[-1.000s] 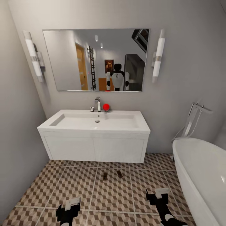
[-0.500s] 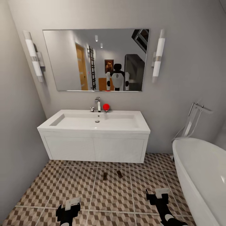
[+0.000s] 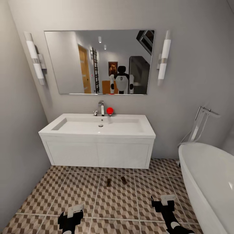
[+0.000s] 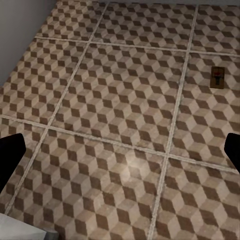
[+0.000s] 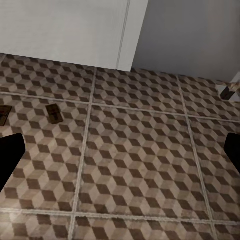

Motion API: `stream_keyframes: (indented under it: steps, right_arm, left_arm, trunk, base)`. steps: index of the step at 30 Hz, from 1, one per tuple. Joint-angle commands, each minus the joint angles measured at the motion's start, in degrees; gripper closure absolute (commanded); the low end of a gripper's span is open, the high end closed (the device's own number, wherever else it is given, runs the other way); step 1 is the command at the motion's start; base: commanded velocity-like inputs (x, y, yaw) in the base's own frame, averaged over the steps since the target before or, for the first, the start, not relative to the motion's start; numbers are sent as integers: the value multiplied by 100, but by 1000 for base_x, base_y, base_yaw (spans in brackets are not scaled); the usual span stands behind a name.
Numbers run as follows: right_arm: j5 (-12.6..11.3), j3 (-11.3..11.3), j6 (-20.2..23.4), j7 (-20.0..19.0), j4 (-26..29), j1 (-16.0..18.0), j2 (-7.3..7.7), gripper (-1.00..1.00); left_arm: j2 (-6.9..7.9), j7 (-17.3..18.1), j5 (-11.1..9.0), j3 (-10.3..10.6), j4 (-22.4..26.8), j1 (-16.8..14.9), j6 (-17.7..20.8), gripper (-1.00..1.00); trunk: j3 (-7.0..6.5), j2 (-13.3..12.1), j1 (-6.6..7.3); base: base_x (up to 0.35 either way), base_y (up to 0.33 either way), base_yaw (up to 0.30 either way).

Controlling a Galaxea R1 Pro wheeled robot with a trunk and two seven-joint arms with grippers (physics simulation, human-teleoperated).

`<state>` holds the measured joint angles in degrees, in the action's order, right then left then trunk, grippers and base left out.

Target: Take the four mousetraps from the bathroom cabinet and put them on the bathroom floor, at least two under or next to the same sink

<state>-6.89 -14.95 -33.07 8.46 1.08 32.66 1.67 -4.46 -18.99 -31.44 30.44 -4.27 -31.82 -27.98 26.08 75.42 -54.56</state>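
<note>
Nothing's moving since a second ago: 2 mousetraps [image 3: 116, 181] are lying on the bathroom floor [image 3: 81, 195] just beside the sink [image 3: 97, 126], both jaws are hanging spread, empty; 2 left, I'm guessing.

we are in a home bathroom: a white sink [image 3: 100, 125] with a chrome tap [image 3: 101, 108] sits on a vanity [image 3: 97, 152], a mirror [image 3: 99, 61] above it between two wall lights [image 3: 163, 58], a white bathtub [image 3: 208, 182] beside it, cube-patterned floor tiles [image 3: 81, 191] below.
</note>
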Motion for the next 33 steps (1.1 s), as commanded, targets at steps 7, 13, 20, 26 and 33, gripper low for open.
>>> stream_keyframes:
  steps: [7,13,20,26,33]
  right_arm:
    - [-58,-52,-15,7,-2,3,0,-100]
    - [-58,-52,-15,-3,-3,3,0,-100]
    - [-58,-52,-15,-2,-4,3,0,-100]
    - [-58,-52,-15,-2,-3,3,-7,-100]
    - [-58,-52,-15,-2,-4,3,-8,-100]
  left_arm:
    - [-4,-17,-11,41,-22,-7,-23,-100]
    - [-3,-17,-11,41,-22,-8,-23,-100]
    - [-4,-17,-11,41,-22,-8,-23,-100]
    - [-3,-17,-11,41,-22,-8,-23,-100]
    - [-5,-17,-11,41,-22,-8,-23,-100]
  trunk:
    - [6,4,0]
    - [6,4,0]
    - [6,4,0]
    - [6,4,0]
    - [6,4,0]
  base:
    - [0,0,0]
    - [0,0,0]
    - [0,0,0]
    - [0,0,0]
    - [0,0,0]
